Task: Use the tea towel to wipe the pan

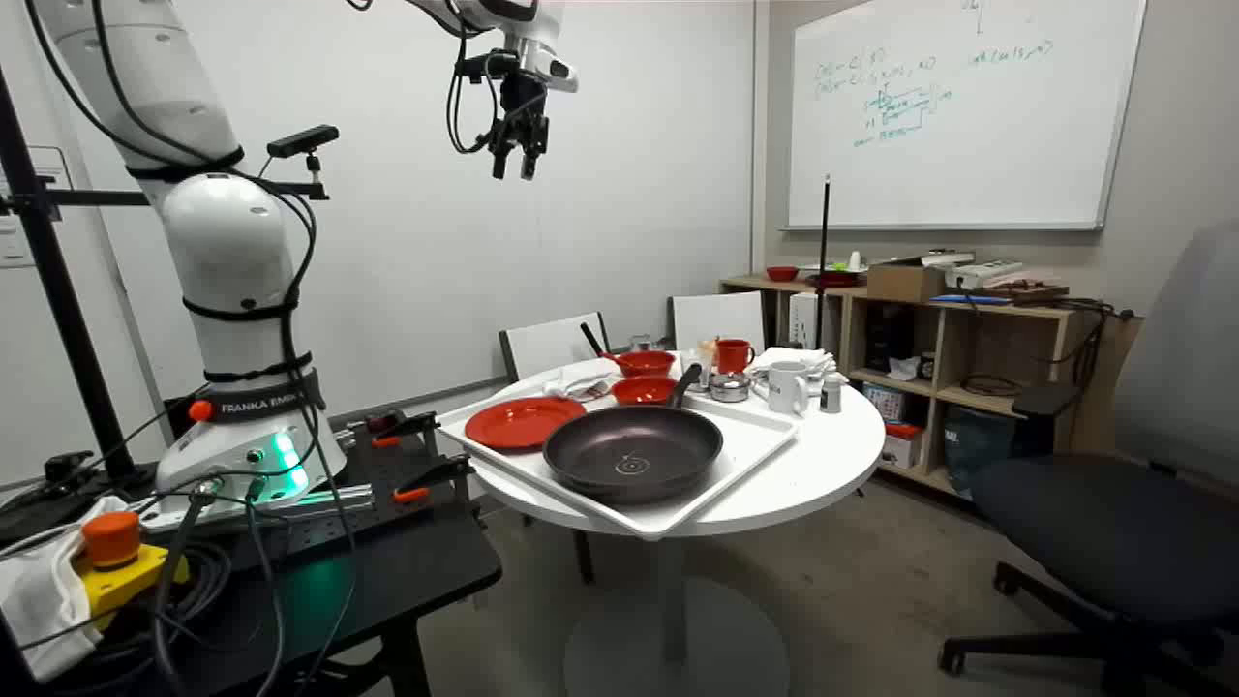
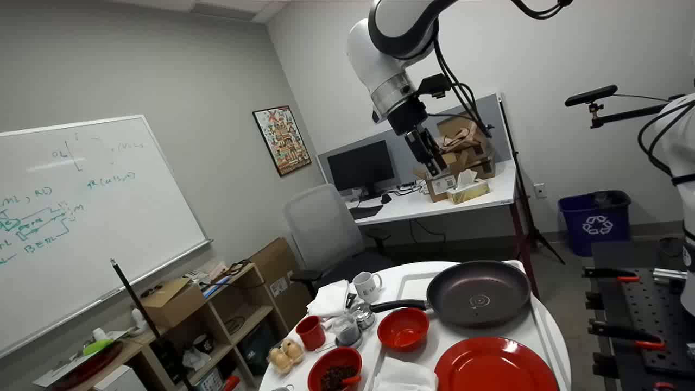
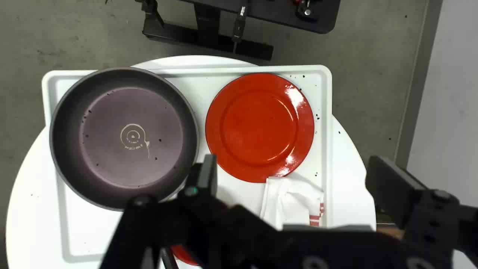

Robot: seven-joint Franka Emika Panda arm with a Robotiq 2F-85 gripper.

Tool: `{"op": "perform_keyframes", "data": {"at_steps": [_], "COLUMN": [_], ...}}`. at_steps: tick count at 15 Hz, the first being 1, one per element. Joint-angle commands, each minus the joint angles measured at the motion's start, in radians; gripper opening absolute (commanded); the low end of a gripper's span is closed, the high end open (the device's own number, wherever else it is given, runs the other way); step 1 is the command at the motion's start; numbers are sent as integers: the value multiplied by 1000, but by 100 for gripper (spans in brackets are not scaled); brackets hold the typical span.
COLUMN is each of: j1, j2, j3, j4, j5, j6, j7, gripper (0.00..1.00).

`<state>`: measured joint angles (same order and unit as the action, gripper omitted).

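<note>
A dark pan (image 1: 634,455) sits on a white tray, and it shows in the other views too (image 2: 478,293) (image 3: 130,138). Small dark specks lie inside it. A folded white tea towel with red stripes (image 3: 291,201) lies on the tray against the red plate; its lower part is hidden by the gripper in the wrist view. The towel also shows in both exterior views (image 1: 576,379) (image 2: 404,374). My gripper (image 1: 513,174) is open and empty, high above the table, pointing down (image 2: 434,168). In the wrist view the spread fingers (image 3: 293,168) frame the towel from above.
A red plate (image 3: 260,127) lies beside the pan on the tray (image 3: 326,149). Red bowls (image 2: 403,328) (image 2: 335,369), a red mug (image 2: 311,332), a white mug (image 2: 368,287), eggs (image 2: 286,355) and another white cloth pile (image 2: 329,298) stand nearby. The pan handle (image 2: 399,306) points towards them.
</note>
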<state>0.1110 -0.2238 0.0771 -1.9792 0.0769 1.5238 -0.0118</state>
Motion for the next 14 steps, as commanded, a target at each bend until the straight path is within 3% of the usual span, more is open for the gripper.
{"op": "perform_keyframes", "data": {"at_steps": [1, 9, 14], "j1": [-7, -11, -8], "j2": [1, 126, 249], "j3": [6, 6, 7], "j4": [2, 22, 27], "j5": [1, -20, -2], "j6": [-2, 110, 263], "j7": [-1, -19, -89], "gripper": [100, 100, 100]}}
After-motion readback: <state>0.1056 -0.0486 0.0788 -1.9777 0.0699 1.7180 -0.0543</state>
